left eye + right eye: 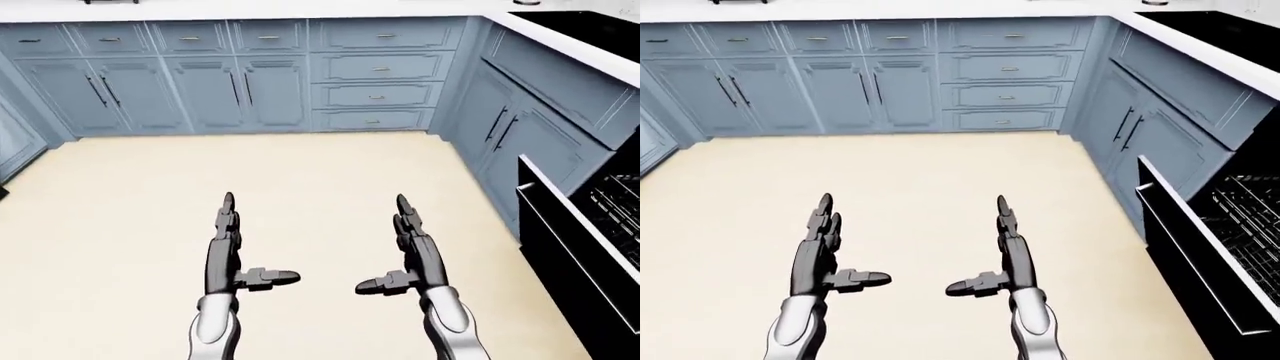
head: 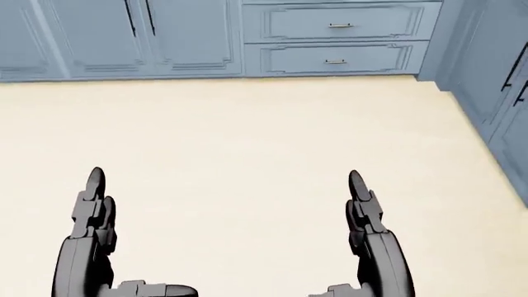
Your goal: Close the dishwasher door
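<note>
Black and partly cut off by the right edge of the left-eye view, the dishwasher door [image 1: 572,262] hangs tilted open, its lower part running out of the picture at the bottom corner; behind it only a sliver of the wire rack [image 1: 618,211] shows, and whether anything lies in that rack cannot be made out. Both hands reach out over the cream floor [image 1: 120,225], well apart from the door: the left hand [image 1: 228,251] and the right hand [image 1: 412,251] each hold their long fingers straight and close together pointing up the view, with the thumb stuck out sideways toward the other hand, gripping nothing. Blue cabinets [image 1: 200,82] and a stack of drawers [image 1: 378,75] run across the top, under a white counter strip whose far part is clipped by the top edge; a black cooktop [image 1: 590,26] sits on the counter at the top right, also cut by the frame. From the head view the door does not show at all; only blue cabinet doors, the lower drawers, the floor and the two hands appear, with both wrists cut off at the bottom edge. Over in the right-eye view more of the rack is visible past the door's rim, a grid of thin wires, yet its contents stay too dark and small to tell.
</note>
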`<state>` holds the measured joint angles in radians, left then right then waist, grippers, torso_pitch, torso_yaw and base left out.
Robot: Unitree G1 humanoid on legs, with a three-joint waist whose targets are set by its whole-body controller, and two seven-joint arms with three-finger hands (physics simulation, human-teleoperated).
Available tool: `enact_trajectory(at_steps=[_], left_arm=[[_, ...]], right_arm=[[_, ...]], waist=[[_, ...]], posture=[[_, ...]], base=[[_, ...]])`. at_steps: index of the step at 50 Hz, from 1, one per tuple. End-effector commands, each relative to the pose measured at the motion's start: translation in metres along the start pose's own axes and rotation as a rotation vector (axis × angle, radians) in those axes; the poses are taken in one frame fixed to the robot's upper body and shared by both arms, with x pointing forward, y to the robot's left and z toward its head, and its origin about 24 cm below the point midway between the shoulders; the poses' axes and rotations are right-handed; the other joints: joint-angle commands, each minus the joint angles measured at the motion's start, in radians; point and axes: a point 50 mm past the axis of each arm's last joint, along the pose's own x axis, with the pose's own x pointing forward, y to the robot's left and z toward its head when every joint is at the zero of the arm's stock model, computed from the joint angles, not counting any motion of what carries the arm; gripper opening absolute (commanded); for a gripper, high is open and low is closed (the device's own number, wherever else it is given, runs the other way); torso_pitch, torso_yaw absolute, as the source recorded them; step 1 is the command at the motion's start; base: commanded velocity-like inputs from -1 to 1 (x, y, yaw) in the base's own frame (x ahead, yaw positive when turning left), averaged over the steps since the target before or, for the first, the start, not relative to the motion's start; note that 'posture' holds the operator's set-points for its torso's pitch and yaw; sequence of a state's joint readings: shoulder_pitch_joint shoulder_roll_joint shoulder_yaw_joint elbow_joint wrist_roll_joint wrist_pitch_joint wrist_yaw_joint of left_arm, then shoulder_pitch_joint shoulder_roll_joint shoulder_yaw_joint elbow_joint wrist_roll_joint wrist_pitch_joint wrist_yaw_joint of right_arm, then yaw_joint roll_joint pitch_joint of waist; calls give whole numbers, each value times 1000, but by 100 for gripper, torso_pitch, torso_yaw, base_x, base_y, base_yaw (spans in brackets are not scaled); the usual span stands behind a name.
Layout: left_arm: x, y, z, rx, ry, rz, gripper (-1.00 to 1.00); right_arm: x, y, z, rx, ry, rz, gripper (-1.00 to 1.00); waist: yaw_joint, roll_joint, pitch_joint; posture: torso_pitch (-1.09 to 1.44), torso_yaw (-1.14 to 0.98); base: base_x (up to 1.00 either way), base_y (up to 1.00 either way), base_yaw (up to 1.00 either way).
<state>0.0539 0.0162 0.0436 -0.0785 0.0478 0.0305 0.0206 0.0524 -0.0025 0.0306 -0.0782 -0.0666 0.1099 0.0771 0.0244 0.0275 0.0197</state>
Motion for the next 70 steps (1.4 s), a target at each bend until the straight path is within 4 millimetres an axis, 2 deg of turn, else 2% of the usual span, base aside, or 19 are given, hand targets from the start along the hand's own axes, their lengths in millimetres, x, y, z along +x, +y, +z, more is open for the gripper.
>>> enact_trajectory(at_steps=[1, 4, 7, 9, 20, 21, 25, 29, 31, 33, 34, 36, 49, 51, 54, 57, 60, 62, 70], left_arm=[[4, -5, 19, -8, -99, -20, 100], [3, -5, 20, -7, -102, -18, 100], [3, -5, 20, -8, -102, -19, 100], [2, -4, 21, -9, -103, -18, 100], [2, -5, 21, -8, -104, -20, 100], [2, -5, 21, -8, -103, -19, 100], [2, -5, 22, -8, -104, -21, 100], [2, -5, 21, -8, -103, -21, 100], [2, -5, 21, -7, -103, -23, 100], [3, -5, 21, -7, -102, -22, 100], [3, -5, 21, -7, -102, -22, 100], [3, -5, 21, -7, -103, -21, 100], [2, -3, 23, -8, -105, -16, 100], [2, -3, 22, -8, -105, -16, 100], [2, -3, 22, -8, -106, -16, 100], [2, -3, 22, -8, -106, -16, 100], [2, -3, 22, -8, -105, -16, 100], [2, -3, 22, -8, -106, -16, 100], [2, -4, 22, -8, -105, -17, 100]], right_arm=[[1, -6, 17, -13, -81, -24, 100], [0, -5, 17, -14, -82, -22, 100], [0, -5, 17, -15, -81, -18, 100], [0, -5, 17, -17, -81, -18, 100], [-1, -4, 19, -20, -84, -12, 100], [-1, -4, 19, -20, -83, -12, 100], [-1, -4, 20, -19, -84, -9, 100], [0, -3, 20, -19, -84, -8, 100], [0, -4, 21, -19, -85, -8, 100], [-1, -4, 22, -19, -86, -8, 100], [-1, -4, 22, -20, -86, -8, 100], [-1, -3, 22, -20, -86, -9, 100], [-2, -3, 21, -22, -85, -5, 100], [-2, -3, 22, -22, -85, -6, 100], [-2, -4, 22, -22, -86, -6, 100], [-3, -4, 22, -22, -87, -7, 100], [-3, -4, 22, -22, -87, -7, 100], [-3, -4, 22, -22, -87, -7, 100], [-4, -4, 23, -22, -88, -9, 100]], waist=[[-5, 6, -13], [-2, -24, -5], [-3, -98, -28], [-15, -80, 1], [-9, 65, 6], [4, 26, 9], [-3, 41, -9], [0, -5, 1], [-1, -50, -3], [-16, -143, -28], [-17, -68, -4], [-23, -77, -7], [-8, 50, 2], [2, 22, 2], [-3, 34, -8], [-2, 9, -5], [-2, -45, -2], [-4, -104, -29], [-12, -13, 13]], posture=[[0, 0], [0, 0], [0, 0], [0, 0], [0, 0], [0, 0], [0, 0], [0, 0], [0, 0], [0, 0], [0, 0], [0, 0], [0, 0], [0, 0], [0, 0], [0, 0], [0, 0], [0, 0], [0, 0]], base=[[0, -41, 0], [0, -41, 0], [0, -42, 0], [0, -41, 0], [0, -42, 0], [0, -41, 0], [0, -41, 0], [0, -42, 0], [0, -42, 0], [0, -41, 0], [0, -41, 0], [0, -42, 0], [0, -39, 0], [0, -36, 0], [0, -36, 0], [0, -36, 0], [0, -36, 0], [0, -36, 0], [0, -36, 0]])
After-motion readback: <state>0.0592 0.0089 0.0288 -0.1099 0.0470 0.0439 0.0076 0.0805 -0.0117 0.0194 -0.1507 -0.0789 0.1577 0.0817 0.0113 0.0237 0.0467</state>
